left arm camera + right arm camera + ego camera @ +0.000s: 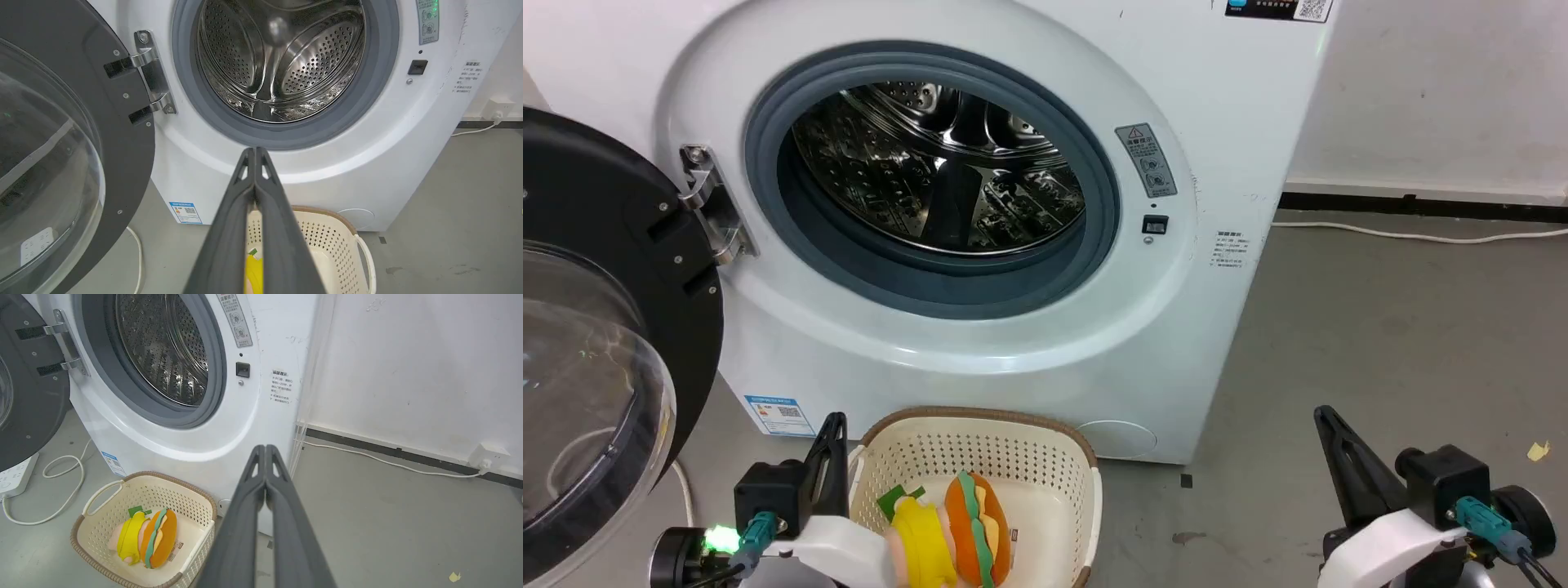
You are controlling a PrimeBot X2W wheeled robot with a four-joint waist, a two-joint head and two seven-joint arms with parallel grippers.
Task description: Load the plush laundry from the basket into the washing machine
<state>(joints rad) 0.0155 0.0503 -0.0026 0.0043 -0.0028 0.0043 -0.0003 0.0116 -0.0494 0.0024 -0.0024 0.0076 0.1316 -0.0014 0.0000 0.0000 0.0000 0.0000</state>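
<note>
Label (778, 415) on washing machine (1013, 351), apparently QR-coded; text blurred.

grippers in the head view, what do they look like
Both match: the left gripper and right gripper have long, tapering dark grey jaws with triangular cut-outs near the tips, a black boxy mount, a white curved shell and a teal connector with a black cable. A green light glows by the left one.

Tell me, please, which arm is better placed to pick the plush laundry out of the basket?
Left: the left gripper sits beside the basket rim, close to the plush laundry; the right gripper is off over the floor.
</note>
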